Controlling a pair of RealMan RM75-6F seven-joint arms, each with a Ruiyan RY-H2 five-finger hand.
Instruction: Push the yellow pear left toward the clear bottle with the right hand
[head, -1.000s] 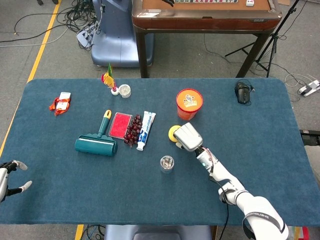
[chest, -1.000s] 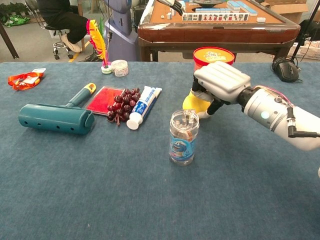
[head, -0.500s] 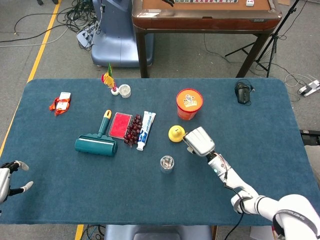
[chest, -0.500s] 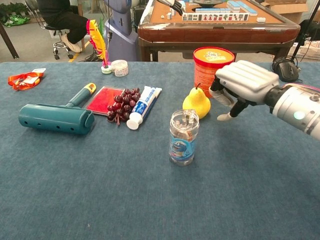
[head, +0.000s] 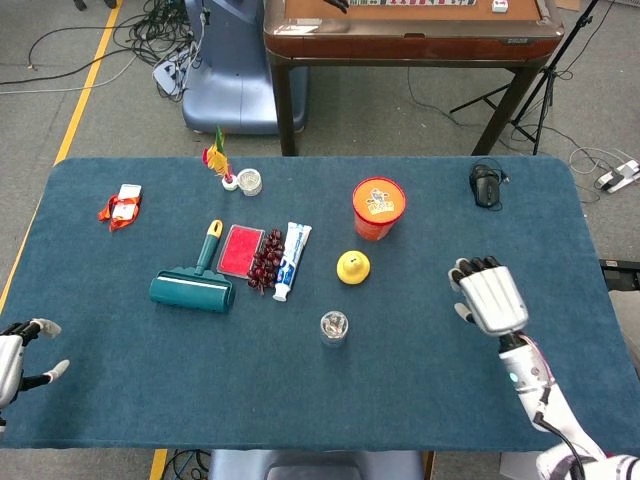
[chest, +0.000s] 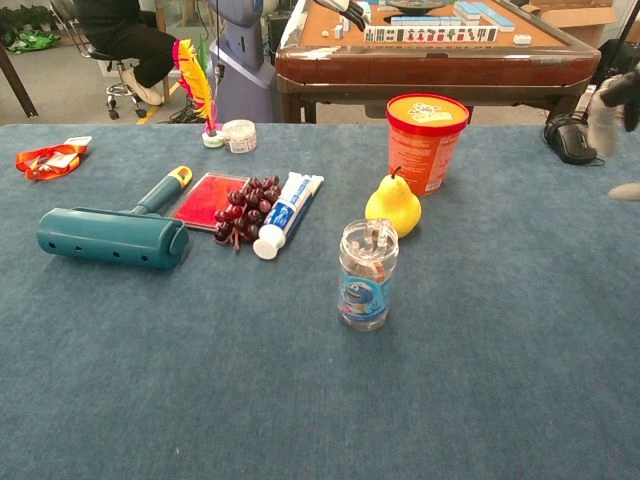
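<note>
The right hand (head: 489, 297) now lies well right of the yellow pear (head: 352, 266), fingers (head: 478, 266) spread. The pear stands free.

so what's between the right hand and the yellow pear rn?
Nothing: in the head view only bare blue cloth separates the right hand from the yellow pear. The orange tub stands behind that line, and the clear bottle is nearer the camera.

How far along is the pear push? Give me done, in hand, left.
Done: the yellow pear stands just behind and right of the clear bottle, not touching it. In hand: nothing; the right hand is off to the pear's right with fingers apart, and the left hand idles at the table's edge. Left: apparently nothing.
</note>
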